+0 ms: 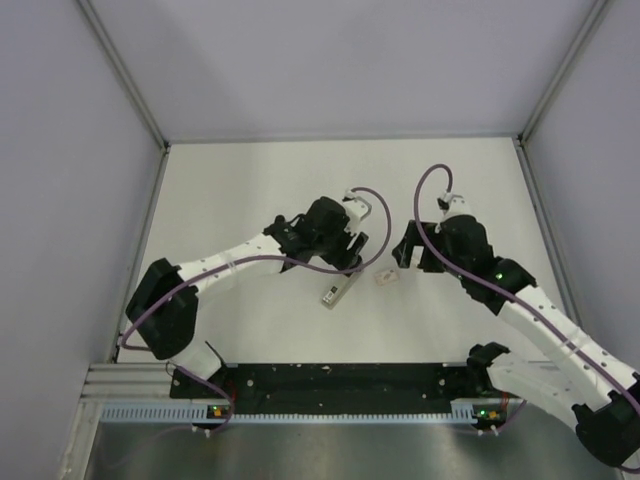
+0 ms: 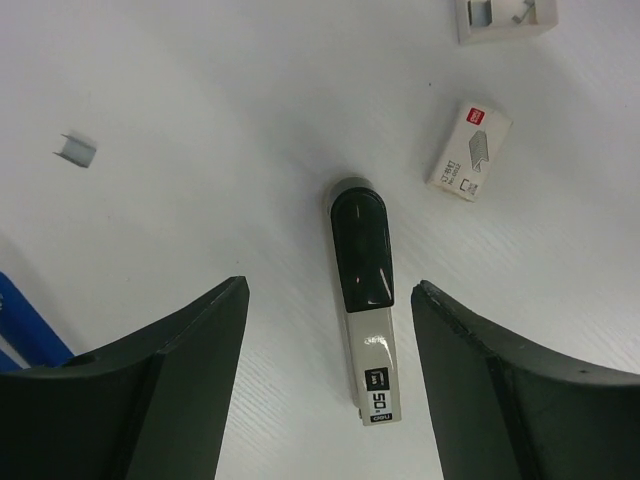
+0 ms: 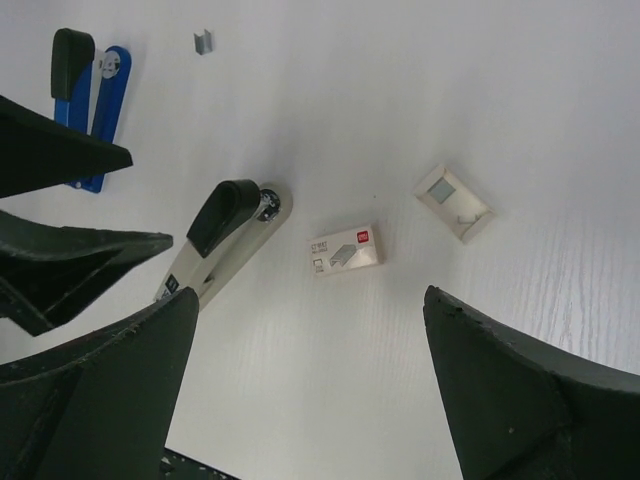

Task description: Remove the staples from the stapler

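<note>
Stapler (image 2: 365,310) lies flat on the tabletop (image 2: 200,80): grey body, black top cap, apparently closed. Left jaws are apart and empty, with 1 finger on either side of the stapler in the left wrist view. Its long axis runs along the gap, so closing would pinch across the narrow width. The jaws are above it and clear of it, but their exact height cannot be judged. Right jaws are also apart and empty, off to the stapler's right, with a closed staple box (image 3: 345,250) lying between them and the stapler. The left arm is the nearer. Judgement: the left arm is placed to steady the body, and the right arm is free to work the magazine. The staples (image 2: 75,150): 1 short grey strip lies loose on the tabletop, well apart from the stapler. Whether any sit inside the magazine is hidden, and no loading slot shows. An open box tray (image 3: 453,203) lies beyond the closed box. A blue-and-black tool (image 3: 100,110), possibly a 2nd stapler, shows only in part. In the top view the left wrist covers the stapler's far end, and the strip is too small to find.
</note>
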Robot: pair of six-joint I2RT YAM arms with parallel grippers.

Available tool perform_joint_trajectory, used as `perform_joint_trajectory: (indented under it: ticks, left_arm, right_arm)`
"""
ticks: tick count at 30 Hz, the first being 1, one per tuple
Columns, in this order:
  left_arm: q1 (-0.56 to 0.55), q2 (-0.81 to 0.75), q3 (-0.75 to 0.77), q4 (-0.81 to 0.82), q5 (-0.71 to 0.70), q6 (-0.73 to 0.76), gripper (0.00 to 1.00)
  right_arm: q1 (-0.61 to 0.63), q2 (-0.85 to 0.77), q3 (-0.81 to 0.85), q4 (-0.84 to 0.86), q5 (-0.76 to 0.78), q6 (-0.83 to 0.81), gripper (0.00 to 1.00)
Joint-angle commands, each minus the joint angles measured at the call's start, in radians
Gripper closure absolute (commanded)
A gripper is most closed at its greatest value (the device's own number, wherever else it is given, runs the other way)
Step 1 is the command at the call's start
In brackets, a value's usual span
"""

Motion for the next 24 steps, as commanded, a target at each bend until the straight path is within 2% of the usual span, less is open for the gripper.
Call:
perform_joint_trajectory:
  ticks: [1,18,24]
  left_arm:
    - [-0.019,0.056,0.045,0.040,0.039,0.002,0.28]
    - [-0.045,0.191,0.038,0.095,0.039,0.002,0.28]
    - [-0.045,0.225,0.046,0.114,0.030,-0.002,0.32]
  right_arm:
    - [-0.002,-0.054,-0.004,-0.063,0.009,-0.002,0.06]
    - [-0.002,-0.059,-0.050,-0.063,-0.019,0.011,0.06]
    - [-0.002,-0.062,-0.059,-0.055,-0.036,0.017,0.06]
